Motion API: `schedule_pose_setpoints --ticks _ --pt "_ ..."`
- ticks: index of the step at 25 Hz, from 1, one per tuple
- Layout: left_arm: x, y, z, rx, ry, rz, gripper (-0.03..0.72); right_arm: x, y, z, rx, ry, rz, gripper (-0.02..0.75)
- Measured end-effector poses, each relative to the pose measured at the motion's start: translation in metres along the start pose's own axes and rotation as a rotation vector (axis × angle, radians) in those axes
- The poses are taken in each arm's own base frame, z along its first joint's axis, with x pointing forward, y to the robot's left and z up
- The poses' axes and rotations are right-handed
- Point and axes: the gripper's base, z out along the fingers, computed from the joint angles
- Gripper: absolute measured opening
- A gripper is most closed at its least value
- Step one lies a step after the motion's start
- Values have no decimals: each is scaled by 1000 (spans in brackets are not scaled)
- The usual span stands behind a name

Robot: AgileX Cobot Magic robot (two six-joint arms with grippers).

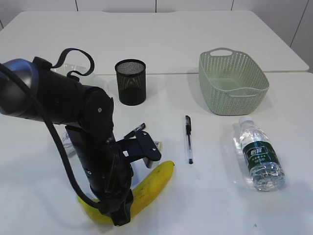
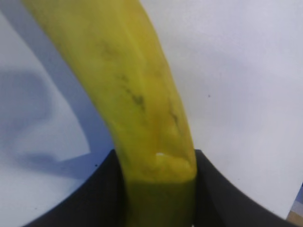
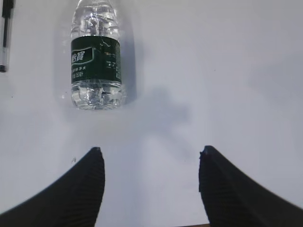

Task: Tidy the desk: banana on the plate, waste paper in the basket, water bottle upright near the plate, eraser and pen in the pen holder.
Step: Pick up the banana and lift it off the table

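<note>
A yellow banana (image 1: 155, 182) lies on the white table at the front left. My left gripper (image 1: 119, 208) is closing on its middle; in the left wrist view the banana (image 2: 128, 71) runs up from between the jaws (image 2: 156, 156). A clear water bottle (image 1: 259, 157) with a green label lies on its side at the right, and also shows in the right wrist view (image 3: 96, 56). My right gripper (image 3: 151, 153) hangs open and empty over bare table in front of the bottle. A black pen (image 1: 188, 138) lies mid-table. The plate (image 1: 62, 70) is mostly hidden behind my left arm.
A black mesh pen holder (image 1: 130, 82) stands at the back centre. A green basket (image 1: 232, 81) stands at the back right. A small pale object (image 1: 157, 145) lies beside my left wrist; a whitish scrap (image 1: 66, 144) shows left of the arm.
</note>
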Motion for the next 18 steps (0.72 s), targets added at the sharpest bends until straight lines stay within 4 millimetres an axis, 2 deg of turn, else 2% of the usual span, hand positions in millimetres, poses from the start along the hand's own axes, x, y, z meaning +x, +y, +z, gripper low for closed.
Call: schedule_pose_setpoints --ticks 3,11,18 --pt "0 0 0 -2 4 4 244 0 0 0 0 0 0 465" --pt "-3 1 -4 9 21 15 242 0 -1 0 12 -3 -8 465" --pt "-35 10 -36 -40 -45 33 241 0 -2 0 17 -4 -11 465"
